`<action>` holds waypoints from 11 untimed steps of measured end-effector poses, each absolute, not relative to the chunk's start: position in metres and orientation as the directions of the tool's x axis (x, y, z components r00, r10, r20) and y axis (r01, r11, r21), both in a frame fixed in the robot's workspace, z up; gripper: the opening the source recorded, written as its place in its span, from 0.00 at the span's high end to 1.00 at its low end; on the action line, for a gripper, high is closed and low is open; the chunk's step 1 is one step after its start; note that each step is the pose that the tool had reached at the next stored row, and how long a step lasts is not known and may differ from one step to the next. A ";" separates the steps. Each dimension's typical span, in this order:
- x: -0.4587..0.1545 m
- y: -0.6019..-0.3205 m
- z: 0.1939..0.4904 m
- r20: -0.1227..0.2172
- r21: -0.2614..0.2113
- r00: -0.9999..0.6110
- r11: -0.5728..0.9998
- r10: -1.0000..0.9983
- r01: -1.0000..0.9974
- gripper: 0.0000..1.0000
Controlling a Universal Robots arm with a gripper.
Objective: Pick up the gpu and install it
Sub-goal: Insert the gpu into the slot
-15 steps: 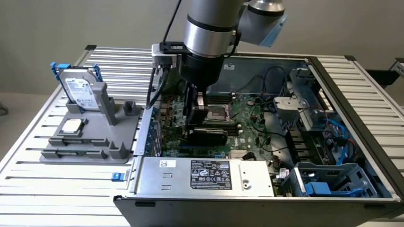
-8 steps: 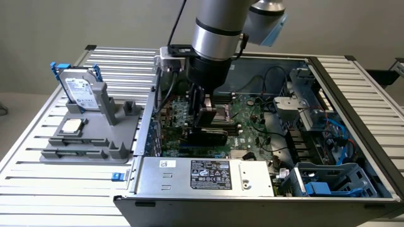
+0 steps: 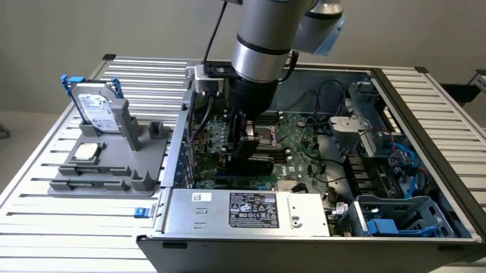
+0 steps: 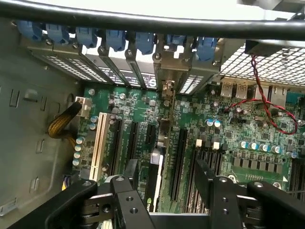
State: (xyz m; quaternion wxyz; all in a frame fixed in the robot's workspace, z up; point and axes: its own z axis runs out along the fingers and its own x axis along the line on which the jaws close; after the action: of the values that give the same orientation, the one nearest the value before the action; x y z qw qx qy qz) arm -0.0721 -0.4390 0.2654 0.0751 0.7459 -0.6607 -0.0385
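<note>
While the fingers (image 4: 206, 179) stand open astride the graphics card (image 4: 156, 164) on the motherboard (image 4: 228, 129), I'd hold them centred and square.

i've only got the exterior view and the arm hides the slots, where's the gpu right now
observer: In the wrist view the gpu, a thin black-covered card, stands on edge in a slot of the green motherboard, between the fingers of the gripper.
operator: is it clamped
observer: No, both black fingers stand clear of it, so the jaws are open.
operator: bracket end ok
observer: Its silver metal bracket meets the rear slot covers, below the blue plastic clips.
</note>
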 end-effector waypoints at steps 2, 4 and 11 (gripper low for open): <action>-0.072 -0.439 0.262 0.041 0.163 0.108 -0.100 -0.993 -0.982 0.40; -0.072 -0.439 0.259 0.040 0.163 0.095 -0.088 -0.995 -0.983 0.40; -0.072 -0.439 0.257 0.039 0.163 0.063 -0.056 -0.997 -0.985 0.40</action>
State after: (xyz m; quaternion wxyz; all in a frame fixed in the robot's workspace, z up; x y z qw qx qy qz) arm -0.0721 -0.4392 0.2568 0.0729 0.7255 -0.6831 -0.0416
